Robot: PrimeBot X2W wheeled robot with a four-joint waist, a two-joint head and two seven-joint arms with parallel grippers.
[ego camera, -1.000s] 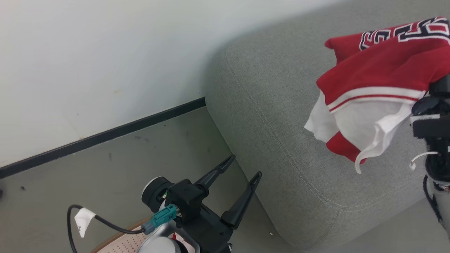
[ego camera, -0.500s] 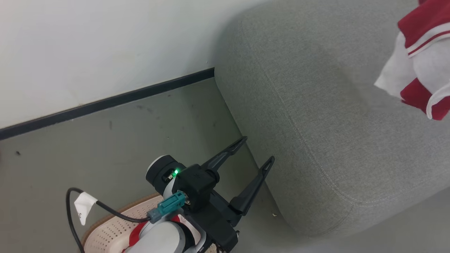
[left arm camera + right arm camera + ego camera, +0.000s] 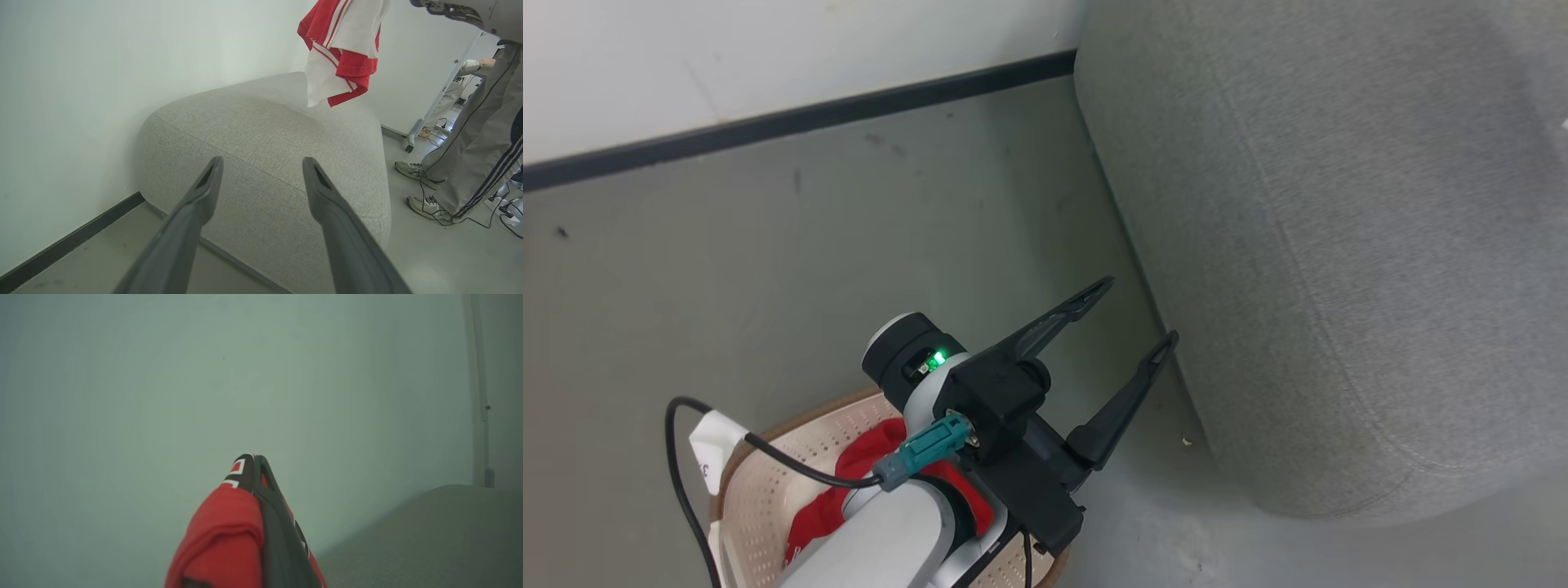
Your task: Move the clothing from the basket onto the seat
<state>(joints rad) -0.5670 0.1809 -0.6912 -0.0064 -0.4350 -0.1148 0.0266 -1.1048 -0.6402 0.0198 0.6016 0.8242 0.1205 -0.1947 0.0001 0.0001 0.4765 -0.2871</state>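
Nearest, the basket sits on the floor with a red garment in it. A white tag on the arm's cable bears a mark too small to read. Above, the left gripper has its fingers spread, empty, beside the seat. Farther right, the right gripper is clamped on a red jersey hanging over the seat. Only bits of its navy lettering show, unreadable. A person's legs stand beyond.

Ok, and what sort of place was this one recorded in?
Probably a lab or test room, not a home: a grey seat by a bare white wall, a plain grey-green floor, and loose cables around a standing person's shoes.
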